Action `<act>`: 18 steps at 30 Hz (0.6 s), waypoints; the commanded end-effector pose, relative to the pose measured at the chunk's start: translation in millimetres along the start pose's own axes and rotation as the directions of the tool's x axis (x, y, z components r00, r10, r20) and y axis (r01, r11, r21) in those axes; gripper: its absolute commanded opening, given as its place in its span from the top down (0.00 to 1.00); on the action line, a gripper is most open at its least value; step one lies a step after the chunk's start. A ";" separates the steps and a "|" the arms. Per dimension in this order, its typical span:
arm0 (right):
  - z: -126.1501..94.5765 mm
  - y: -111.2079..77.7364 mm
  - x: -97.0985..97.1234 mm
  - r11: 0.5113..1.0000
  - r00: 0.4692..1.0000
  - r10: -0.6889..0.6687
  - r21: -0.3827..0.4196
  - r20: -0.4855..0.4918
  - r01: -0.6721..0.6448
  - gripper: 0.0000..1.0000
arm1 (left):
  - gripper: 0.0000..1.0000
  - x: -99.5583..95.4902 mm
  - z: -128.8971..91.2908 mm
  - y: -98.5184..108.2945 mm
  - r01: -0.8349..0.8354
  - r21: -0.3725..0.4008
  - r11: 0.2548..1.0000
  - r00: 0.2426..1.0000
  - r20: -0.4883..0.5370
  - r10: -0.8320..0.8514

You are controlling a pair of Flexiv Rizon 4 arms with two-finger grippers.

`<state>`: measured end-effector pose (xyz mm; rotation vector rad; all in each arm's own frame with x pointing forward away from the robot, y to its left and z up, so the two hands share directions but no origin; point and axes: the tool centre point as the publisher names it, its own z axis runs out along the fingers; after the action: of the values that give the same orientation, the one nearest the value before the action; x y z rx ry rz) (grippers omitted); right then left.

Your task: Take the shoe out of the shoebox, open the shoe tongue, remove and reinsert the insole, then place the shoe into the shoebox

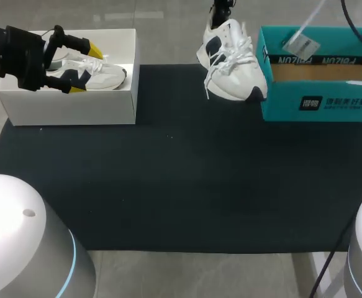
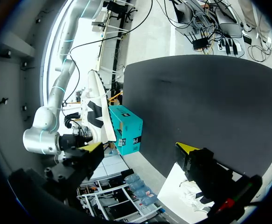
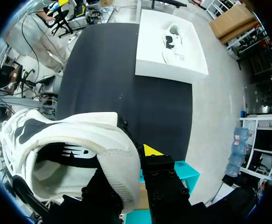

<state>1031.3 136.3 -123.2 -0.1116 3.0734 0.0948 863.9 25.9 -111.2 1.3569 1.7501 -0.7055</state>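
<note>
A white shoe with navy patches [image 1: 233,62] hangs toe-down over the black mat, just left of the teal shoebox [image 1: 317,93]. My right gripper [image 1: 221,22] holds it from above. In the right wrist view this gripper [image 3: 126,161] is shut on the heel collar of the shoe [image 3: 70,144], with one yellow fingertip [image 3: 149,150] showing beside it. My left gripper [image 1: 86,68] hovers open over the white shoebox [image 1: 69,105], where a second white shoe [image 1: 100,76] lies. From the left wrist, the open gripper [image 2: 140,148] holds nothing, and the held shoe [image 2: 96,112] and teal shoebox [image 2: 126,128] are far ahead.
A black mat [image 1: 181,186] covers the table between the two boxes. The white box stands at its far left corner, the teal box at its far right. A white tag [image 1: 302,43] sticks up over the teal box's open top.
</note>
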 end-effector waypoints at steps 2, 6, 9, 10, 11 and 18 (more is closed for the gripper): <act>-1.5 -1.1 0.7 1.000 1.000 0.000 -0.001 0.001 0.000 1.00 | 0.00 -0.7 0.4 0.8 0.000 0.001 1.000 1.000 -0.005 0.000; -1.5 -1.1 0.7 1.000 1.000 0.000 -0.001 0.001 0.000 1.00 | 0.00 -0.7 0.4 0.8 0.000 0.001 1.000 1.000 -0.005 0.000; -7.6 -12.4 -1.1 1.000 1.000 0.000 0.006 0.009 0.000 1.00 | 0.00 -0.7 0.4 0.8 0.000 0.001 1.000 1.000 -0.005 0.000; -10.7 -20.9 -1.9 1.000 1.000 0.009 0.018 0.017 -0.010 1.00 | 0.00 -0.7 0.4 0.8 0.000 0.001 1.000 1.000 -0.005 0.000; -13.9 -30.1 -2.5 0.999 0.999 0.022 0.027 0.025 -0.023 1.00 | 0.00 -0.7 0.4 0.8 0.000 0.001 1.000 1.000 -0.005 0.000; -26.3 -95.4 -3.5 0.998 0.996 0.033 0.057 0.085 -0.038 1.00 | 0.00 -0.7 0.4 0.8 0.000 0.001 1.000 1.000 -0.005 0.000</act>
<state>1050.4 70.8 -105.0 -0.0359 3.0216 -0.0215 863.9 25.9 -111.2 1.3569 1.7501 -0.7056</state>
